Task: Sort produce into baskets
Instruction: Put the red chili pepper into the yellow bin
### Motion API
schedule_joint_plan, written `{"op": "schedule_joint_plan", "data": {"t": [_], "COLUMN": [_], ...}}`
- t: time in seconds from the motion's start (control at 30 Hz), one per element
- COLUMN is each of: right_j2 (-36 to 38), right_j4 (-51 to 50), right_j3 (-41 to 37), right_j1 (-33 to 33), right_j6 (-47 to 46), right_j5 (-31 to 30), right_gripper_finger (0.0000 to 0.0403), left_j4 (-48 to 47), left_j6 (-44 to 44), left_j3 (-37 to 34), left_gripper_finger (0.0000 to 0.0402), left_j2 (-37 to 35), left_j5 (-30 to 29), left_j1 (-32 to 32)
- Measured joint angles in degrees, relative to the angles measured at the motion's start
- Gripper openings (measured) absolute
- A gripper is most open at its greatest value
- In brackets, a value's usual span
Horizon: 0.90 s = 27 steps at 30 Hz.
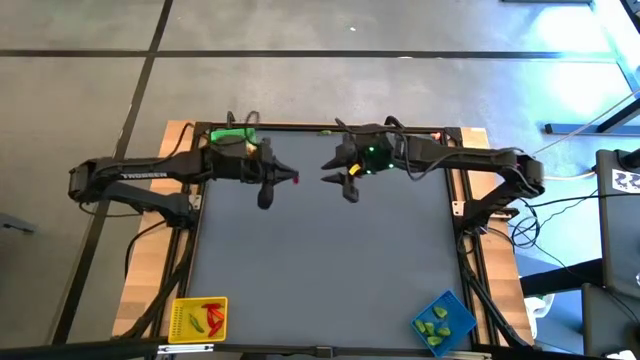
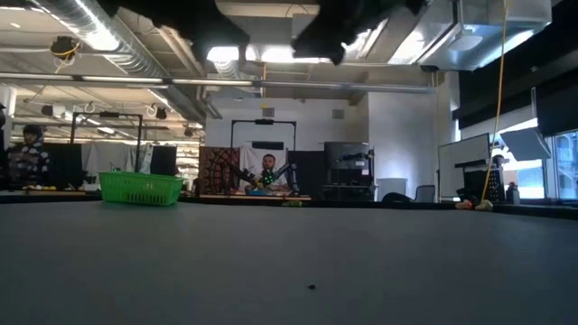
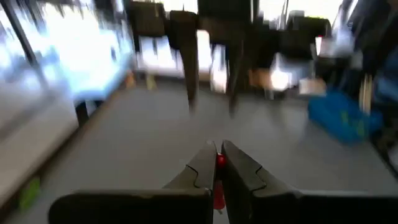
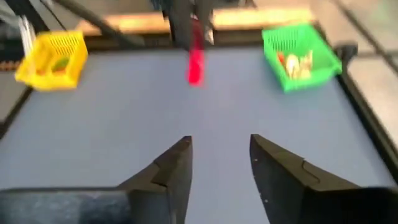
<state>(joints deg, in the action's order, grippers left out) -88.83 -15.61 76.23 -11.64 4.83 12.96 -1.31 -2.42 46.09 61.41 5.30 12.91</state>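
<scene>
Table (image 1: 320, 260): grey mat, bare in the middle
Room: person seated behind
Left gripper (image 1: 290, 178): pinching red piece (image 4: 195, 59)
Right gripper (image 4: 219, 165): jaws spread, empty

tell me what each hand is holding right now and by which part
The left hand is shut on a red produce piece, pinched at one end. The right hand is open and holds nothing.
</scene>
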Motion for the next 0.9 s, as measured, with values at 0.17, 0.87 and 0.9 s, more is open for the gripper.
{"op": "schedule_joint_plan", "data": {"t": [0.17, 0.87, 0.9], "right_j2": [1.7, 0.8, 0.8], "right_j4": [-11.6, -14.0, -14.0], "right_j3": [0.0, -8.6, -8.9], "right_j1": [0.0, 0.0, 0.0], "right_j6": [0.1, -0.8, -1.2], "right_j5": [-2.4, -3.3, -3.3], "right_gripper_finger": [0.0176, 0.0177, 0.0177], "left_j4": [-21.3, -47.1, -46.9], "left_j6": [-0.6, -55.9, -57.9], "left_j3": [6.4, 8.7, 8.7], "left_gripper_finger": [0.0018, 0.0021, 0.0021], "left_j2": [0.0, 0.9, 1.2], "left_j5": [0.0, 4.5, 4.5], "left_j1": [-4.2, -44.9, -47.0]}}
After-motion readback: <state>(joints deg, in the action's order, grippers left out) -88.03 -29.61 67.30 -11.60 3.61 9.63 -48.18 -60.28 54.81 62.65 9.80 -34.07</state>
